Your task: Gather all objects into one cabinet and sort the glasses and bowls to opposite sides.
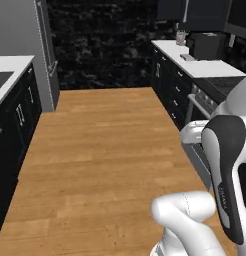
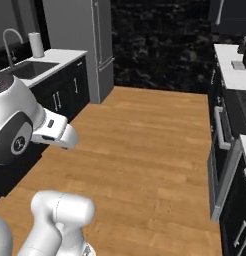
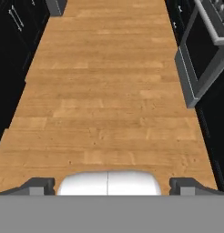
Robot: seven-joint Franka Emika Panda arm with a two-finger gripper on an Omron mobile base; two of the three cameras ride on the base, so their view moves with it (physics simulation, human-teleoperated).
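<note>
A wooden plank floor [image 1: 105, 150] is running down the middle of a narrow kitchen toward a black mottled back wall [image 1: 105, 40]. On the left, black base cabinets [image 2: 60, 95] are standing under a white counter [image 2: 60, 55] that is holding a sink [image 2: 30, 69] with a curved faucet [image 2: 10, 42] and a white paper roll [image 2: 36, 45] just beside it. A tall grey refrigerator [image 2: 90, 45] is rising at the far end of that run.

On the right, another white counter [image 1: 195, 62] is sitting over black drawers [image 1: 167, 85], carrying a dark boxy appliance [image 1: 205, 45] with a small pale container [image 1: 181, 37] near it on the far side. Nearer, a grey oven door [image 3: 196, 59] with a long bar handle is facing the floor, with a stove top above it.

The gripper [image 3: 108, 184] is pointing down and forward over bare floor; its two dark fingertips [image 3: 36, 185] are standing well apart at the bottom corners of the hand view, so the pincer is spread wide with nothing between them. I cannot tell where the cups and bowls are, nor which cabinet is the wall cabinet for them. The white arm [image 1: 225, 165] is folding up close to the base.
</note>
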